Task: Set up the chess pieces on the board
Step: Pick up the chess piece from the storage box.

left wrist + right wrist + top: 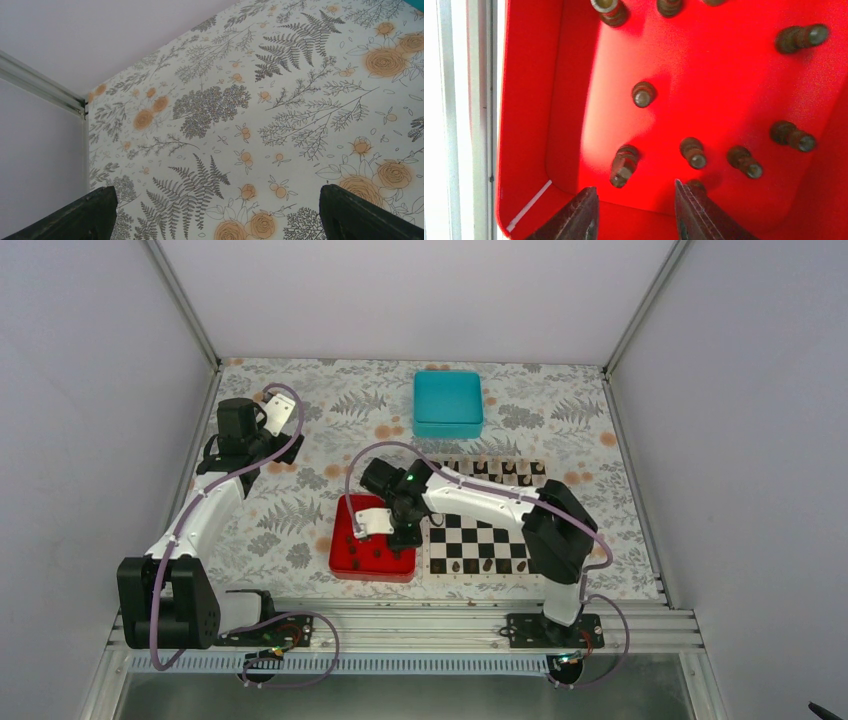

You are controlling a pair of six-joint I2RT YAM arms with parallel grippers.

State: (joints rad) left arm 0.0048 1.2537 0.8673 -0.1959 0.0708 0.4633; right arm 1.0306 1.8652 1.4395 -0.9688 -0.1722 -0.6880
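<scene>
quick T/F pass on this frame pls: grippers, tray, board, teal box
1. The right gripper hangs over the red tray. True.
2. The left gripper is shut on a piece. False: it is open and holds nothing, over the bare patterned table.
3. The red tray is empty. False: several dark chess pieces are in it.
4. Some dark pieces already stand on the board. True.
5. The teal box sits on the board. False: it is beyond the board, apart from it.
</scene>
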